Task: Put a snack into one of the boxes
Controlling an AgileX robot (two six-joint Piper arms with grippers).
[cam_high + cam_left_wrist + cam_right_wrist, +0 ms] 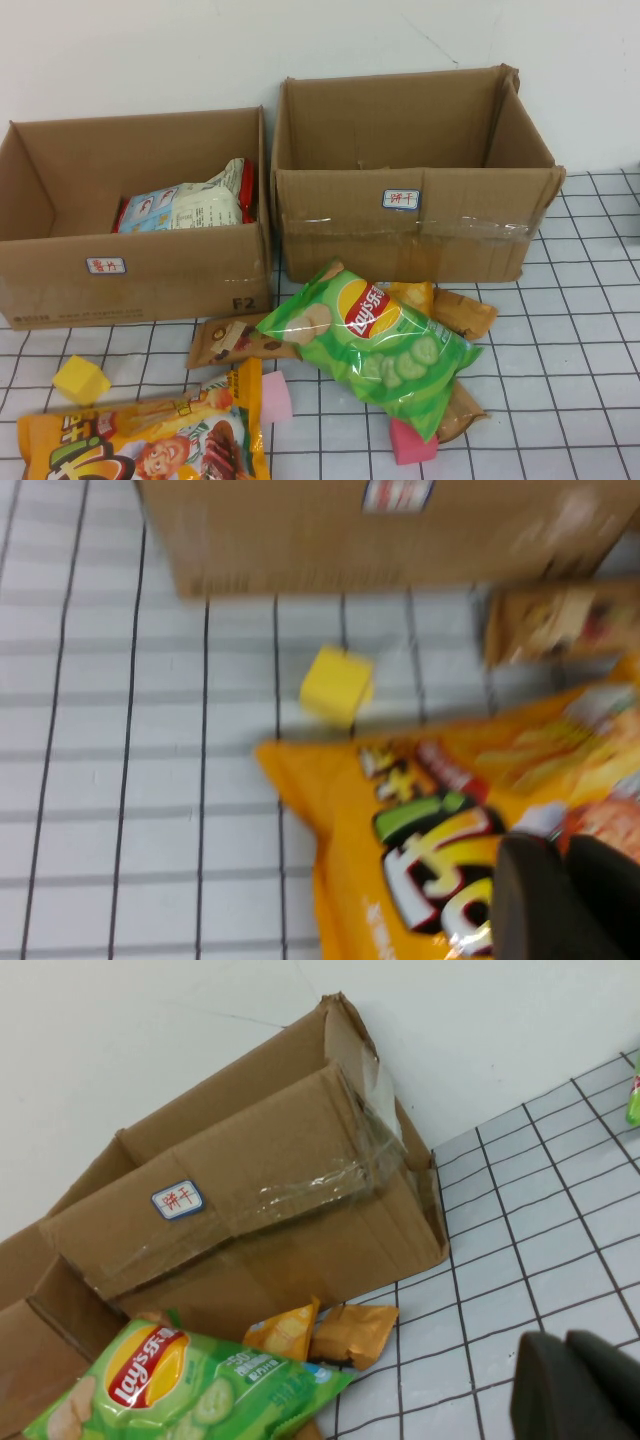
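Note:
A green Lay's chip bag (375, 340) lies in front of the right cardboard box (410, 235), which looks empty inside. The left box (140, 275) holds a white and red snack bag (190, 208). An orange chip bag (140, 440) lies at the front left. Neither gripper shows in the high view. In the left wrist view my left gripper (565, 880) hangs shut and empty high over the orange bag (450, 810). In the right wrist view my right gripper (565, 1380) is shut and empty over bare tiles, right of the Lay's bag (180, 1385) and the right box (260, 1190).
Brown snack packets (235, 340) and orange packets (455, 310) lie under and around the Lay's bag. A yellow cube (80, 380) and pink blocks (412, 442) sit on the gridded table. A white wall stands behind the boxes.

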